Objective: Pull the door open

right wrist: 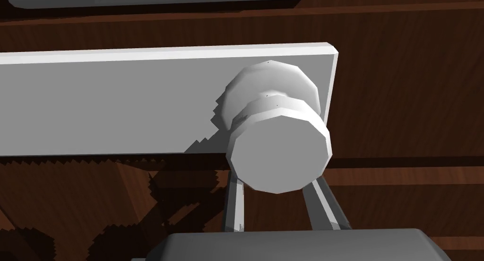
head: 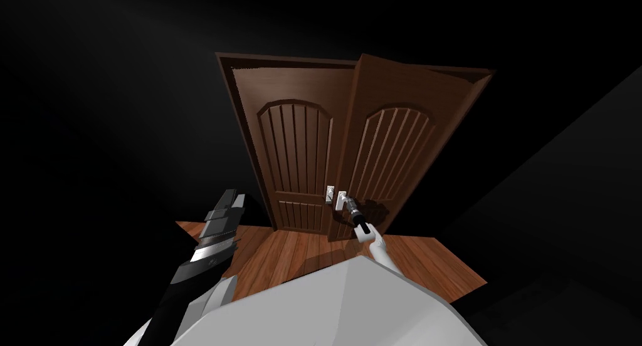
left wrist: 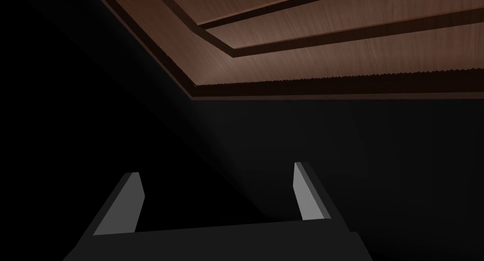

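**A:** Where is the door?
**B:** Straight ahead is a brown double door (head: 326, 141). Its right leaf (head: 389, 154) stands slightly ajar, swung toward the robot.
**A:** And the grippers?
**B:** The right gripper (right wrist: 276, 199) clamps its fingers on the white knob (right wrist: 279, 149) of that leaf. The left gripper (left wrist: 215, 169) is raised, fingers spread, holding nothing.

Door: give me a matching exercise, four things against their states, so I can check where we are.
Things:
1 left claw
2 right claw
3 left leaf
4 right leaf

States:
A ajar
B shut on the white knob
C open, empty
D closed

Pairs: 1-C, 2-B, 3-D, 4-A
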### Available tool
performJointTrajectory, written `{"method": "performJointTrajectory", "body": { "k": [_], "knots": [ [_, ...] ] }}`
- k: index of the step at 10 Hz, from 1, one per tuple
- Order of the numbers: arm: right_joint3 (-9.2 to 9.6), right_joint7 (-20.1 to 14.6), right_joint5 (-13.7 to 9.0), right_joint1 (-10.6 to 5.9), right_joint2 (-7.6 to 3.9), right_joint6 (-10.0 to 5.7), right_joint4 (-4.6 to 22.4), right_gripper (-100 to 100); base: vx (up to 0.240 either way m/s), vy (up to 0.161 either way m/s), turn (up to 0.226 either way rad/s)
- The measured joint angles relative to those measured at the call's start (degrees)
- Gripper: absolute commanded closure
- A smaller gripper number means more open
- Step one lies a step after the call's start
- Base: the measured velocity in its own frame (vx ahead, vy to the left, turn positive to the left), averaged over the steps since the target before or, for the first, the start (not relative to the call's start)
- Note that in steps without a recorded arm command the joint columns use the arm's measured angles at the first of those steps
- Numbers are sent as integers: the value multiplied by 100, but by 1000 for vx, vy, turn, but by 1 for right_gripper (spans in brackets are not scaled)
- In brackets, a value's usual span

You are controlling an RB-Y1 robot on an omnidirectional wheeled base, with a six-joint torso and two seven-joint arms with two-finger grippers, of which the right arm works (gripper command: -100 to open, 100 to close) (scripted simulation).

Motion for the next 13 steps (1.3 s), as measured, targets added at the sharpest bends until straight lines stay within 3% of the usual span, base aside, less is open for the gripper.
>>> {"method": "performJointTrajectory", "body": {
  "k": [3,4,5,11,13],
  "knots": [
    [7,1,2,18,7,8,13,100,-40,-12,2],
    [9,-23,2,26,-37,-11,10,100,-200,-94,40],
    [44,-74,6,73,-89,-13,-4,-100,-208,-18,15],
    [230,-226,57,162,-99,7,-223,-100,-172,74,7],
    [167,-219,36,197,-135,12,-176,-100,74,-130,-101]
  ]
}}
